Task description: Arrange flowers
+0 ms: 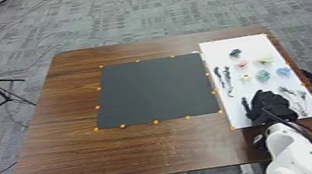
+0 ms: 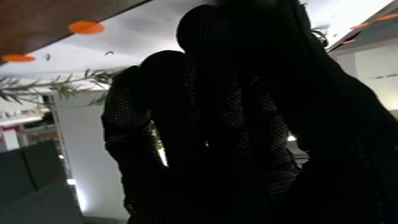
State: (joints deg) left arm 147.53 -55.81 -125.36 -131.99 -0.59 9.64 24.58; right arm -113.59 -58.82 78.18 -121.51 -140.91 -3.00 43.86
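At the near end of the white sheet [image 1: 249, 42], on the right side of the brown table [image 1: 64, 150], lies the robot's right hand [image 1: 273, 108], with its white arm [image 1: 293, 149] coming in from the near edge. Its fingers are well curled, a broad, loose fist; whether anything sits between thumb and fingers, I cannot tell. Just left of the hand is a slim dark sprig [image 1: 245, 104], its long axis running roughly near to far. Just right of the hand, thin branching stems [image 1: 298, 96] slant from far left to near right. From the right wrist, a leafy green sprig [image 2: 67, 86] shows beside the fingers; I cannot tell whether it is touched.

Farther up the sheet, two long dark stems [image 1: 227, 80] lie side by side along its left edge. To their right are small flower heads: white, teal [image 1: 263, 75] and blue [image 1: 283, 71], then pink and cream, and a dark blue one farthest off. The black mat [image 1: 151, 90] is left of the sheet. The right arm is clearly the nearer one for these stems, so carrying any to the mat probably calls for a leftward move.
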